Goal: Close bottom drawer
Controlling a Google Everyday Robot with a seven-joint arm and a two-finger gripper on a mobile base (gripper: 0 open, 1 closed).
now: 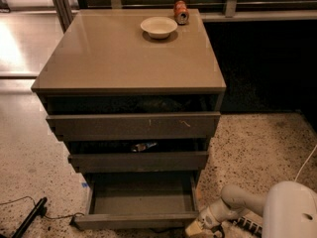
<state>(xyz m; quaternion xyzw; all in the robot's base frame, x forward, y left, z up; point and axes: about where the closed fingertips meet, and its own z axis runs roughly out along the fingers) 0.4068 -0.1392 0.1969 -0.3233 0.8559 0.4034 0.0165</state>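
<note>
1. Drawers first: we see the taupe cabinet (124, 58) with all three pulled out, each one lower and narrower than the one above.
2. We find the bottom drawer (141, 202) out the farthest, well past the cabinet's front edge, and its shallow flat tray lies bare.
3. Above it sits the middle drawer (138, 161), partly open, and a small pale item (143, 146) shows in the gap over its front.
4. The top drawer (133, 125) is the widest, and its front carries pale scratches.
5. We spot the gripper (198, 228) low at the bottom drawer's front right corner, just beside the drawer front. Whether it touches the front, we cannot tell, but it is clenched.
6. The pale arm (242, 202) reaches to it from the white body (292, 209) on the right.
7. On the cabinet top, near the back edge, we see a white bowl (158, 27), and a can (181, 12) lying just behind it toward the back right corner.
8. A dark cable (29, 217) trails on the speckled floor (257, 143) off the cabinet's front left corner.
</note>
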